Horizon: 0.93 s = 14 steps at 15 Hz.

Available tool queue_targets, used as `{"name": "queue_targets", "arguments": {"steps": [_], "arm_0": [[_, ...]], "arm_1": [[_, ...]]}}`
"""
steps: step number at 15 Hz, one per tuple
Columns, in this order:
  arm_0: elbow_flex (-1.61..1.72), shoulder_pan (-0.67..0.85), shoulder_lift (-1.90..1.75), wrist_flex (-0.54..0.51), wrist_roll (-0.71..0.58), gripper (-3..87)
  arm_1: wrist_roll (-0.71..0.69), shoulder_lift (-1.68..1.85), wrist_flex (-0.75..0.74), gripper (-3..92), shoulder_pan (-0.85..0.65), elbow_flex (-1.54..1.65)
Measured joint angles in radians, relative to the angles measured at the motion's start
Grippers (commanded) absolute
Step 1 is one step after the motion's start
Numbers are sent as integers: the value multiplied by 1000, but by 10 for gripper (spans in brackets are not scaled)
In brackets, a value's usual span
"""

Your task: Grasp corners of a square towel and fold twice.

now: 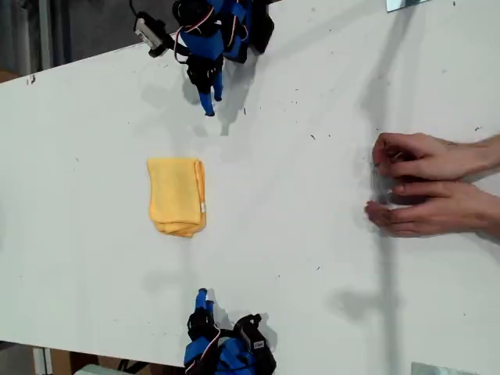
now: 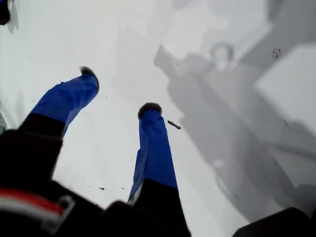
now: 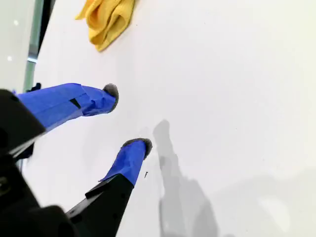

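Both sets of jaws apart, empty: my first gripper point(image 2: 118, 91), my second gripper point(image 3: 129, 117). Folded yellow microfibre towel point(image 3: 107, 17) ahead of second's jaws, untouched.

I find no text, label, brand, number or sign I can read in any view. The towel point(image 1: 176, 195) carries a tiny white tag on its edge, but it is too small to show any lettering.
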<state>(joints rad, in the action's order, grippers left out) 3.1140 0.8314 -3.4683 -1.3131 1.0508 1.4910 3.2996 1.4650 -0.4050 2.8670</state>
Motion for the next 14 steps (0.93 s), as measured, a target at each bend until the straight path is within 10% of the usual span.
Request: {"name": "queue_targets", "arguments": {"steps": [14], "arm_0": [[0, 0, 0, 0, 0, 159]], "arm_1": [[-3, 0, 0, 218, 0, 0]]}}
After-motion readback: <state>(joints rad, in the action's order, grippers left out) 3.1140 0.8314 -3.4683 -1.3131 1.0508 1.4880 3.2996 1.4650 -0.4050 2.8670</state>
